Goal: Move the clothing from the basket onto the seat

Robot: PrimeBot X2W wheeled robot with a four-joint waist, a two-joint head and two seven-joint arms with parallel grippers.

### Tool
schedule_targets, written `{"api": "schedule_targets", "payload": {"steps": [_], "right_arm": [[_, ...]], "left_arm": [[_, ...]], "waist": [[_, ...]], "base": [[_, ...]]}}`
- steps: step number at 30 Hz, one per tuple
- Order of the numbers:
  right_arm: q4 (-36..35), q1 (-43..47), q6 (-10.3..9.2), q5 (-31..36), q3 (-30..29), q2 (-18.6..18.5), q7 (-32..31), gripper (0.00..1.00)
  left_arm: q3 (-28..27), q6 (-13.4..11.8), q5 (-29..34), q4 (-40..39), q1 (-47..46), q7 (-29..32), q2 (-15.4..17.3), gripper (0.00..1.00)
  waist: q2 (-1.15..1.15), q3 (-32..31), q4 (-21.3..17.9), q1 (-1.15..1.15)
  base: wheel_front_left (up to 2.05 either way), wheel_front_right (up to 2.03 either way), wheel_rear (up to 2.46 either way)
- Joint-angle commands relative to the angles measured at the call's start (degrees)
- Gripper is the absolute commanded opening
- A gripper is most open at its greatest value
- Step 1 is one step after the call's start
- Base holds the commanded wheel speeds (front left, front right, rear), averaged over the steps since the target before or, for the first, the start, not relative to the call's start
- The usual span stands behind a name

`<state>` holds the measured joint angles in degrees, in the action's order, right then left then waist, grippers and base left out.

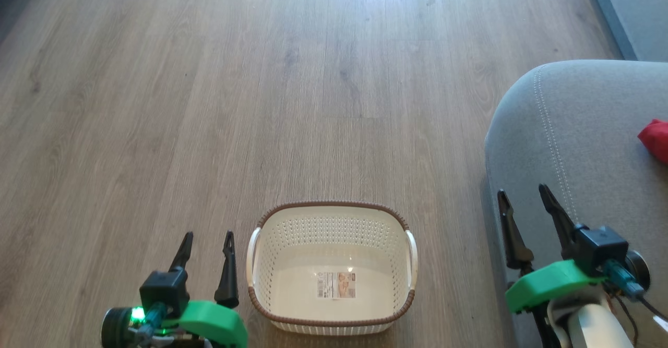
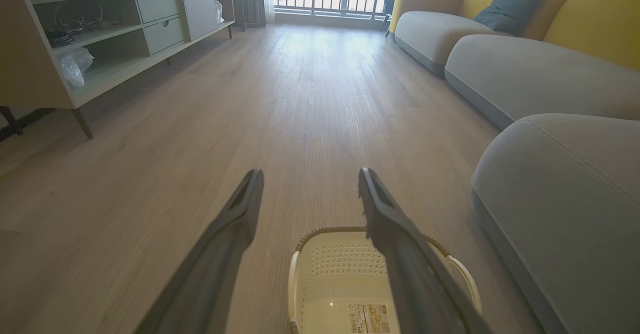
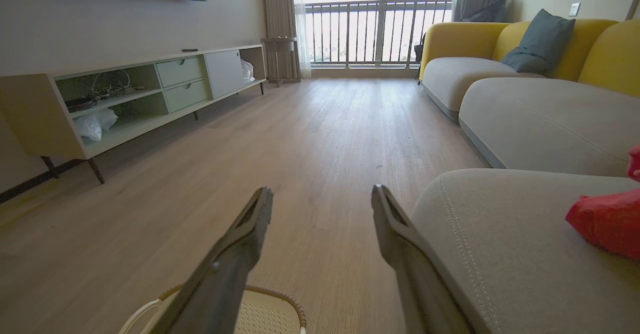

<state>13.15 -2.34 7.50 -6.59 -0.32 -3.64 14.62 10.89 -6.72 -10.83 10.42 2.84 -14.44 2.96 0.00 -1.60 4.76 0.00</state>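
Red clothing (image 1: 656, 139) on seat (image 1: 574, 129), right of R end effector (image 1: 522, 189); L end effector (image 1: 207, 234) by basket (image 1: 334, 203); both released.

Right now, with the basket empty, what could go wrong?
The right gripper hangs open by the sofa edge; moving off might snag the fabric.
The open left gripper sits close beside the basket and could knock it.
The red clothing is cut off at the head view's edge, so its placement is unconfirmed.

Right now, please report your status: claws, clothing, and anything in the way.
Left claw open, empty, beside basket. Right claw open, empty, by seat edge. Basket holds nothing; red clothing on seat. No obstacle seen.
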Motion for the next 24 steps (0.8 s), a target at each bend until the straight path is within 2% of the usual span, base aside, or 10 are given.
{"api": "schedule_targets", "payload": {"steps": [1,24], "right_arm": [[-1.5,-1.0,-0.01,0.1,0.5,0.2,0.4,1.00],[-0.7,-0.3,-0.01,-0.3,0.8,0.8,0.4,1.00]], "left_arm": [[-2.0,0.0,-0.3,-1.5,-0.8,-0.6,-0.1,1.00],[-4.3,2.6,-1.9,0.3,0.0,-0.6,-0.1,1.00]], "waist": [[0.00,-0.1,-0.1,0.00],[0.00,-0.6,-0.4,0.00]], "base": [[0.00,0.00,0.00],[0.00,0.00,0.00]]}}
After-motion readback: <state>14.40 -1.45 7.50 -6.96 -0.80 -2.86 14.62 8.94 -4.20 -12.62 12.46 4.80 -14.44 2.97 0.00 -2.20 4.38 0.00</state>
